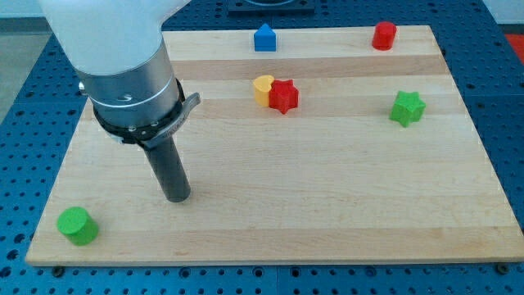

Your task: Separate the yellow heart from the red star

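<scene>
The yellow heart (262, 88) lies on the wooden board near the view's top centre. The red star (284, 97) touches it on its right side. My tip (177, 197) rests on the board at the view's lower left, well apart from both blocks, down and to the left of them. Nothing touches the tip.
A blue block (264, 38) sits at the board's top edge above the pair. A red cylinder (384, 35) is at the top right. A green star (407, 108) is at the right. A green cylinder (77, 225) is at the bottom left corner. The wooden board (327, 205) lies on a blue perforated table.
</scene>
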Controlling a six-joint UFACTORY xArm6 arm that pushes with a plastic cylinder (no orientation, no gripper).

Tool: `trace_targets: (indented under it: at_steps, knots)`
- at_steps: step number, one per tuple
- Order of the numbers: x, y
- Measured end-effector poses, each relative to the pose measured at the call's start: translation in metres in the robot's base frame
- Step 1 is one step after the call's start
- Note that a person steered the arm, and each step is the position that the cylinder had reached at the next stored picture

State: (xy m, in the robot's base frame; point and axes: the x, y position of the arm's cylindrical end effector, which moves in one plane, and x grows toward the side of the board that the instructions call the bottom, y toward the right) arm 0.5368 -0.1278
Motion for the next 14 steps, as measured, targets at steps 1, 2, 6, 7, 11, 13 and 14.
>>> trace_targets:
  at_steps: [1,2,6,7,11,13,14]
  knots:
    - [-0.009,0.004]
    - [-0.016,0.010]
    - [-0.060,0.013]
    - [-0.072,0.013]
    - [-0.148,0.013]
    - [-0.191,0.013]
    - [-0.206,0.021]
